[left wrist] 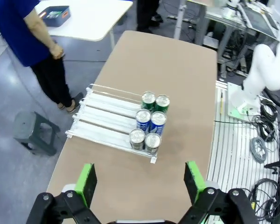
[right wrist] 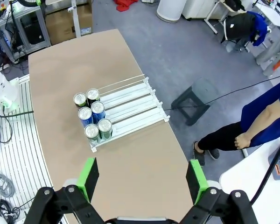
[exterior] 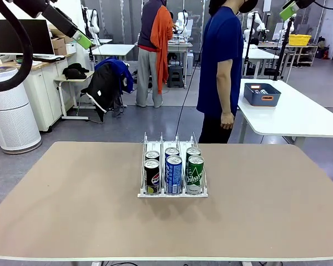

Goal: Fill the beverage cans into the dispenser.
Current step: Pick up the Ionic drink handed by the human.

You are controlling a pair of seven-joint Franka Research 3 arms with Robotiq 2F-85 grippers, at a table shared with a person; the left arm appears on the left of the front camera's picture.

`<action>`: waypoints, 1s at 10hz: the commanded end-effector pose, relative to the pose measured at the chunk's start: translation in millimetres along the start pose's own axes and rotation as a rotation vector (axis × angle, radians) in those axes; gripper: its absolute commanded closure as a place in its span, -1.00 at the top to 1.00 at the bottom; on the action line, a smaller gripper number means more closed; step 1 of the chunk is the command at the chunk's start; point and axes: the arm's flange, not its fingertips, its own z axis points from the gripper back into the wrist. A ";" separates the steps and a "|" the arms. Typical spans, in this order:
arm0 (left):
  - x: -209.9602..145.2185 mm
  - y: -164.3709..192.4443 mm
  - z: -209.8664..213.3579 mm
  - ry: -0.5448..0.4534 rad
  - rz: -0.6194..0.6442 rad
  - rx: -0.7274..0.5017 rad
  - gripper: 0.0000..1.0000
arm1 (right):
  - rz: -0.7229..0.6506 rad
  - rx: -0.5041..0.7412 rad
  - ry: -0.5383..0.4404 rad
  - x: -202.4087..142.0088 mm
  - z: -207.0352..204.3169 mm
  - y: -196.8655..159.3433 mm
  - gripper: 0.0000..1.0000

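The left hand [left wrist: 140,181] and right hand [right wrist: 142,179] each hung high, fingers spread wide, holding nothing. Well below and ahead of both, six beverage cans [left wrist: 143,119] stood paired at the dispenser's [left wrist: 107,114] nearer end, mid-tabletop [left wrist: 177,65]. Two people [left wrist: 23,28] stood beyond.

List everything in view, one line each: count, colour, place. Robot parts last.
dispenser: one, clear with white base, middle of the table
black cans: two, black, left lane, robot-side end
blue cans: two, blue, middle lane
green cans: two, green, right lane
table: one, tan
tub: one, blue-grey, on the white table beyond
stool: one, grey, floor
people: two, one in a blue shirt, one in a dark top, far side
left pincer: one, black, green pads, open, above the table
right pincer: one, same colours, open, above the table
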 end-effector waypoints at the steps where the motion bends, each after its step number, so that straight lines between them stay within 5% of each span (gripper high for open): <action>1: -4.5 0.7 -0.8 -0.010 -0.022 -0.037 1.00 | 0.003 0.010 0.006 0.6 -2.0 1.8 1.00; 3: 1.3 -0.7 -0.2 0.000 0.000 0.002 1.00 | 0.003 0.010 0.006 0.6 -2.0 1.8 1.00; 4: 2.2 2.0 3.8 -0.023 0.116 0.148 1.00 | 0.003 0.010 0.006 0.6 -2.0 1.8 1.00; 7: 34.1 -16.1 14.5 -0.022 0.306 0.269 1.00 | -0.018 -0.005 -0.008 2.2 2.6 3.6 1.00; 10: 45.7 -31.5 25.2 -0.014 0.289 0.267 1.00 | -0.050 -0.051 -0.031 3.5 11.3 15.7 1.00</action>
